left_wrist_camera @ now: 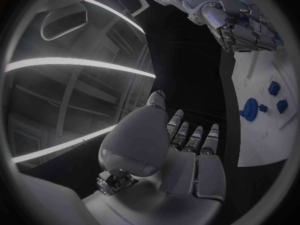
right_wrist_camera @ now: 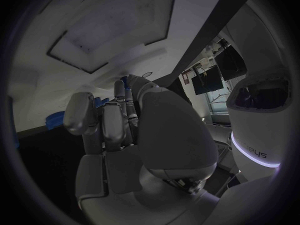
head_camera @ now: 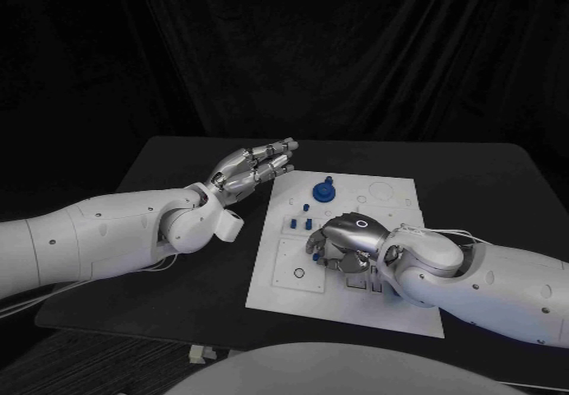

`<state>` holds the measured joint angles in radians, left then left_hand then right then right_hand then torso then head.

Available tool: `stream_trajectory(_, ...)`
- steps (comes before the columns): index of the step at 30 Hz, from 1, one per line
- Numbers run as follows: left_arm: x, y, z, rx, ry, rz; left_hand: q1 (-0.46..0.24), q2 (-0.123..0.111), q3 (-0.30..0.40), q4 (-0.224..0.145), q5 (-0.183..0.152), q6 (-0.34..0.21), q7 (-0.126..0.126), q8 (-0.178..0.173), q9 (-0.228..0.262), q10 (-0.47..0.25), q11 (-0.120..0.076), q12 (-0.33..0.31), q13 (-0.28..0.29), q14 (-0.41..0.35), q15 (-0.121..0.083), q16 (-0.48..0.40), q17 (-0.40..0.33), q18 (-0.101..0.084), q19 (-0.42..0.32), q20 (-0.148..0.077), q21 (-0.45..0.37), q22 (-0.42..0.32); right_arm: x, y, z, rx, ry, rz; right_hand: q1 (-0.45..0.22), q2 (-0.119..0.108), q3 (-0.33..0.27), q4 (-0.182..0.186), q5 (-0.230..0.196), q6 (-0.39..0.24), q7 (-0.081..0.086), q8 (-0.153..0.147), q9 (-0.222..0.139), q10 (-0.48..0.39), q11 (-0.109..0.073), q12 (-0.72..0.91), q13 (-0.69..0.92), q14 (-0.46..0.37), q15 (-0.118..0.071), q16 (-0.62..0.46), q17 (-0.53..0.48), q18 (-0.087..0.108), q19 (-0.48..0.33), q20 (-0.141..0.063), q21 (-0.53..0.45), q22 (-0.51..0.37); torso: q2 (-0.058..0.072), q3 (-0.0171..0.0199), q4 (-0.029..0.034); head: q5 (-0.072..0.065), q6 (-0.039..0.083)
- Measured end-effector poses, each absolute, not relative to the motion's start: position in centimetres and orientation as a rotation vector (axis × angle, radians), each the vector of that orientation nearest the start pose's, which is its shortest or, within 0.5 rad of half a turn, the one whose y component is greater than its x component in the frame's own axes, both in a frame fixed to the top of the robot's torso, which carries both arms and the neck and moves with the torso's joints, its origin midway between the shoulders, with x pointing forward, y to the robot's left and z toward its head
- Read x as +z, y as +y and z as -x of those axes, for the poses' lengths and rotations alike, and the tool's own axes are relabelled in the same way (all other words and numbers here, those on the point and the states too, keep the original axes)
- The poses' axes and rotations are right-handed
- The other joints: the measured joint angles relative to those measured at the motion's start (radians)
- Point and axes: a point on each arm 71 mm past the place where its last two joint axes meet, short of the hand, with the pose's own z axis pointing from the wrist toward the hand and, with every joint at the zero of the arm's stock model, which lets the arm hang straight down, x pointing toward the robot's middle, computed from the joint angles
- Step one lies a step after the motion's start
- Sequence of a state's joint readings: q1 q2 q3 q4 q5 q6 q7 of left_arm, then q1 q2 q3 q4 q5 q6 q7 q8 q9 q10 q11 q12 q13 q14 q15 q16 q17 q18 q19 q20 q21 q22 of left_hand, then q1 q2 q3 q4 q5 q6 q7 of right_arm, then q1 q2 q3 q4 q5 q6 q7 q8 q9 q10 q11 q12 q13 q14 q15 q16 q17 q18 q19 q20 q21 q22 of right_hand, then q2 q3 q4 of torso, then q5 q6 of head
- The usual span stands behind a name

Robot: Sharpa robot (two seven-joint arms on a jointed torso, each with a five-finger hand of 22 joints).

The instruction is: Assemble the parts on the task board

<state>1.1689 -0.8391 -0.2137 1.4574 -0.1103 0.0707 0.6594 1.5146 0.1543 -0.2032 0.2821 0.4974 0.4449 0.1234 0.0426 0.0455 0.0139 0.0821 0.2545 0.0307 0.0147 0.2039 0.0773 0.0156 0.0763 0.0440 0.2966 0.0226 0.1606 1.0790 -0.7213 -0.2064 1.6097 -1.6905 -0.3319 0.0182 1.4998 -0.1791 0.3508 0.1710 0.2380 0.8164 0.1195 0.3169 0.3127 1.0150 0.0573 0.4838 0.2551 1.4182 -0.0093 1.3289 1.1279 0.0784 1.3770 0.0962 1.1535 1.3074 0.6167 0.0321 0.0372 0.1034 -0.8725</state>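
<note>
Over task board (head_camera: 391, 197), right robot hand (head_camera: 344, 239) curled

Both arms wear smooth white shells, rounded and bulky, dotted with small dark screw heads. The left arm (head_camera: 107, 234) swells into a fat rounded wrist section with a boxy white block on its side, and thin pale cables trail beneath it. The right arm (head_camera: 498, 280) has thin white cables looping over its wrist. The left hand (head_camera: 252, 169) is silver metal with jointed, segmented fingers and darker gaps between the segments. The right hand (head_camera: 346, 239) is the same silver, with a domed back bearing a small glowing ring.
</note>
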Motion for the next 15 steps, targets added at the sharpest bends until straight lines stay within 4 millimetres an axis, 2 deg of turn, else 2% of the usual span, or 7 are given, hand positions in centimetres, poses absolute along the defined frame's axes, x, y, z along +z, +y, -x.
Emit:
stream_trajectory(2,-23.71,20.94,-45.58,-1.893,1.547,0.876,0.0,0.0,0.001,-0.001,0.0,0.0,0.0,0.0,0.0,0.0,0.0,0.0,0.0,0.0,0.0,0.0,0.0,0.0,0.0,0.0,0.0,0.0,-27.77,-10.73,-39.16,0.893,1.731,0.599,-0.006,-0.006,-0.003,0.006,-0.012,-0.005,-0.005,-0.004,-0.006,-0.003,0.002,0.0,0.0,0.0,0.0,0.0,-0.003,0.0,0.0,0.0,0.0,0.0,0.0,0.0,0.0,0.0,0.0)
stream_trajectory(8,-23.78,20.94,-45.56,-1.892,1.549,0.878,0.0,0.0,0.001,-0.001,0.0,0.0,0.0,0.0,0.0,0.0,0.0,0.0,0.0,0.0,0.0,0.0,0.0,0.0,0.0,0.0,0.0,0.0,-27.8,-10.84,-39.18,0.887,1.736,0.596,-0.012,-0.012,-0.021,0.034,-0.05,-0.06,-0.042,-0.035,-0.033,-0.004,0.004,0.0,0.0,0.0,0.0,0.0,-0.007,0.0,0.0,0.0,-0.012,0.0,0.0,0.0,0.0,0.002,0.0)
stream_trajectory(13,-23.89,20.94,-45.52,-1.892,1.551,0.88,0.0,0.0,0.001,-0.001,0.0,0.004,0.004,0.0,0.0,0.0,0.0,0.0,0.001,0.0,0.0,0.0,0.0,0.0,0.0,0.0,0.0,0.0,-27.8,-10.9,-39.18,0.884,1.737,0.594,-0.012,-0.012,-0.025,0.039,-0.058,-0.064,-0.047,-0.035,-0.039,-0.008,0.007,0.0,0.0,-0.003,0.004,0.0,-0.008,0.0,0.0,0.0,-0.013,0.0,0.0,0.0,0.0,0.002,0.0)
stream_trajectory(15,-23.95,20.94,-45.5,-1.891,1.552,0.882,0.0,0.0,0.001,-0.001,0.0,0.004,0.004,0.0,0.0,0.0,0.0,0.0,0.001,0.0,0.0,0.0,0.0,0.0,0.0,0.0,0.0,0.0,-27.8,-10.96,-39.18,0.883,1.737,0.592,-0.012,-0.012,-0.029,0.043,-0.058,-0.071,-0.054,-0.035,-0.042,-0.008,0.007,0.0,0.0,-0.003,0.004,0.0,-0.011,0.0,-0.004,0.004,-0.017,0.0,0.0,0.0,0.0,0.002,0.0)
